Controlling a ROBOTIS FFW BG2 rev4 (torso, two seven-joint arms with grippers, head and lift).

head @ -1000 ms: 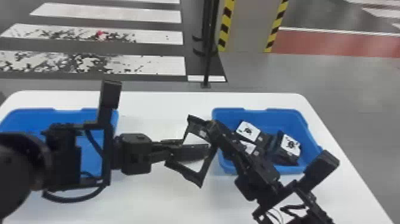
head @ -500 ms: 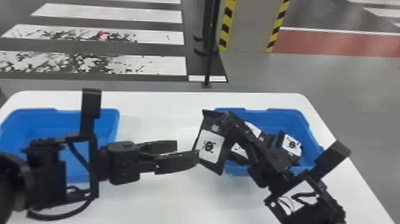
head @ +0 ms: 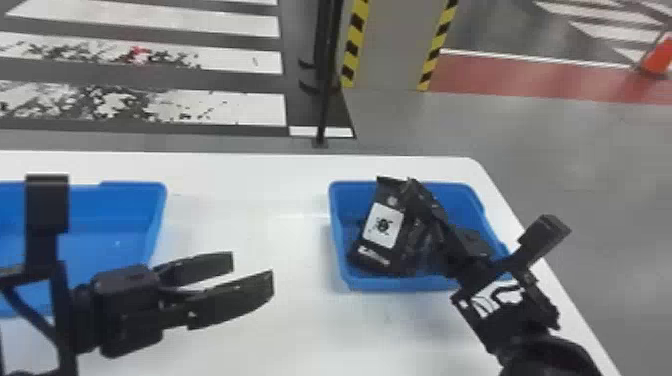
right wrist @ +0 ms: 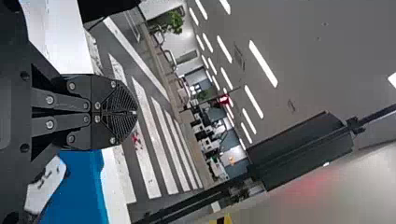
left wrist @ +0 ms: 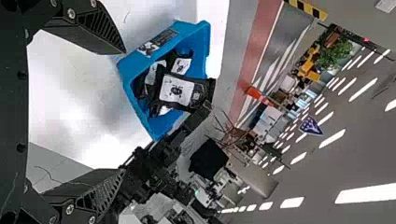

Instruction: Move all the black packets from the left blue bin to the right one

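Note:
My left gripper (head: 235, 280) stands open over the white table between the bins; its two fingers are spread in the left wrist view (left wrist: 123, 112). My right gripper (head: 415, 187) is over the right blue bin (head: 407, 284), shut on the top end of a black packet (head: 385, 225). That packet hangs tilted, its white label toward the head camera. In the right wrist view my right gripper (right wrist: 135, 112) has its fingertips together. Other black packets (left wrist: 181, 66) lie in the right bin. The left blue bin (head: 120, 215) is partly behind the left arm.
Both bins stand on the white table (head: 280, 325), with a wide stretch of tabletop between them. A black post (head: 327, 75) and a pillar with yellow-black stripes (head: 390, 45) stand beyond the back edge.
The packet was between both grippers; the left one has let go and drawn back left, open. The right gripper has carried the packet rightward over the right bin. The head view has shifted.

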